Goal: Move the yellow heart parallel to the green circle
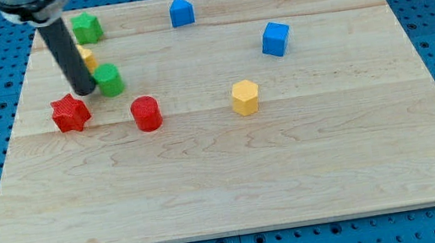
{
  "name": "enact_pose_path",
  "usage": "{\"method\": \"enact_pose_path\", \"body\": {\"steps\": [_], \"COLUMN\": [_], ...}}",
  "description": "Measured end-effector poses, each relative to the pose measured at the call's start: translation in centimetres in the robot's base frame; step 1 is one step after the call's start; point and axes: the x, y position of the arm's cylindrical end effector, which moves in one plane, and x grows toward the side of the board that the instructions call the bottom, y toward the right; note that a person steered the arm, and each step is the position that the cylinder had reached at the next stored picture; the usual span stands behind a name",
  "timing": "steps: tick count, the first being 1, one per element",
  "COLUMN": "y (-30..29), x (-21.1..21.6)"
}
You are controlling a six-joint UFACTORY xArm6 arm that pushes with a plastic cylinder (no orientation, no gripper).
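Note:
The yellow heart (pixel 87 58) lies near the view's upper left and is partly hidden behind my dark rod. The green circle (pixel 110 80) sits just below and to the right of it. My tip (pixel 85 92) rests on the board right beside the green circle's left side and just below the yellow heart. I cannot tell whether the tip touches either block.
A green star (pixel 86 27) is above the heart. A red star (pixel 70 113) is just below-left of the tip, and a red cylinder (pixel 146 113) is to its lower right. A yellow hexagon (pixel 245 97), a blue cube (pixel 275 38) and another blue block (pixel 181 11) lie further right.

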Motion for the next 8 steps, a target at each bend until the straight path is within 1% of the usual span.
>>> {"method": "enact_pose_path", "body": {"steps": [1,2,3,4,5,6,7,8], "y": [5.0,8.2,5.2,5.2,1.2,-0.5,-4.6,-6.7], "x": [0.0,-1.2,-3.8,-6.4,-8.8,-9.9,-9.3,-8.5]}}
